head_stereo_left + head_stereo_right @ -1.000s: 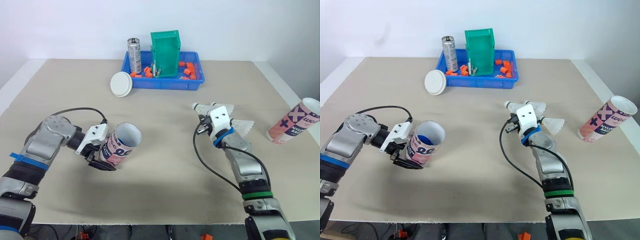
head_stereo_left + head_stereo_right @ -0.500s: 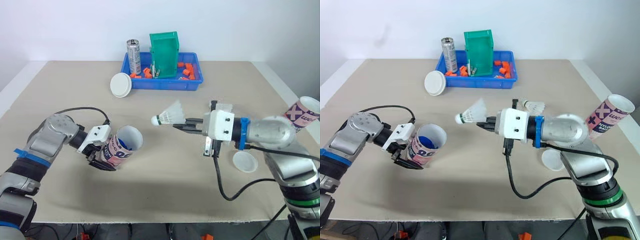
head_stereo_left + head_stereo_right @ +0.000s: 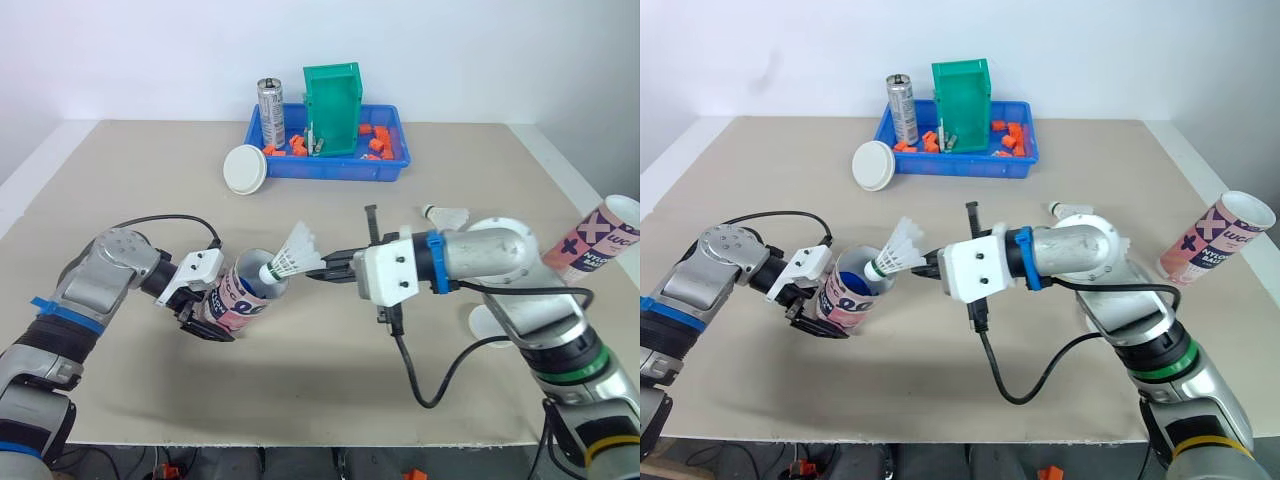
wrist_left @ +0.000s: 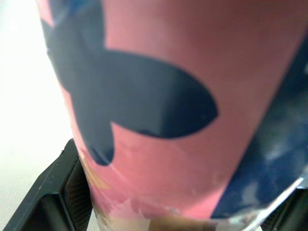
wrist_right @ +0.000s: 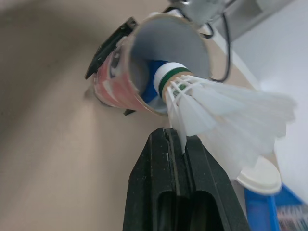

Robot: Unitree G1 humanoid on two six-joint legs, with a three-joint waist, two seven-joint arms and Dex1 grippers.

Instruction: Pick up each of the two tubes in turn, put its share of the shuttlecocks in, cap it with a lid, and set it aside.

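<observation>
My left gripper (image 3: 207,308) is shut on a pink and blue tube (image 3: 246,291), held tilted with its open mouth facing right. The tube's printed wall (image 4: 168,110) is pressed close in the left wrist view. My right gripper (image 3: 322,270) is shut on the feathers of a white shuttlecock (image 3: 287,258). The shuttlecock's cork (image 5: 169,77) sits at the tube's mouth (image 5: 144,53). Another shuttlecock (image 3: 447,214) lies behind my right arm. A second pink tube (image 3: 602,236) stands at the table's right edge.
A white lid (image 3: 243,167) lies left of a blue tray (image 3: 330,165). The tray holds a green bin (image 3: 332,95), a metal can (image 3: 270,112) and orange parts. Another white lid (image 3: 484,322) lies partly hidden by my right forearm.
My right gripper has carried the shuttlecock left and up from mid-table to the mouth of the held tube. The left gripper and tube have stayed in place.
</observation>
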